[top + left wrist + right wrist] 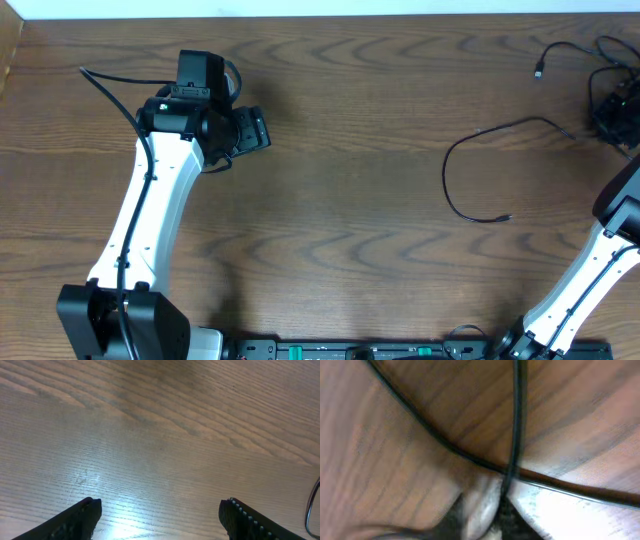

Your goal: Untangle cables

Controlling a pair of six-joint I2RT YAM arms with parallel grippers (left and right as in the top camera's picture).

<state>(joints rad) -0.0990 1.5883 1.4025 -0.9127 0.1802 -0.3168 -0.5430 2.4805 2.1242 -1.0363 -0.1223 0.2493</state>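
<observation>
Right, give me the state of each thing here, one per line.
Thin black cable: slack, looped open on the brown wooden table, plug end free.
Left hand: open, empty, over bare table.
Right hand: down where the cable crosses another black strand; grip too blurred to tell.

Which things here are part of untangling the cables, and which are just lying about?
Job: looping black cable; black plug end behind it; right gripper at the strands.
Just there: left gripper, open over bare wood; left arm's own wire; table.
</observation>
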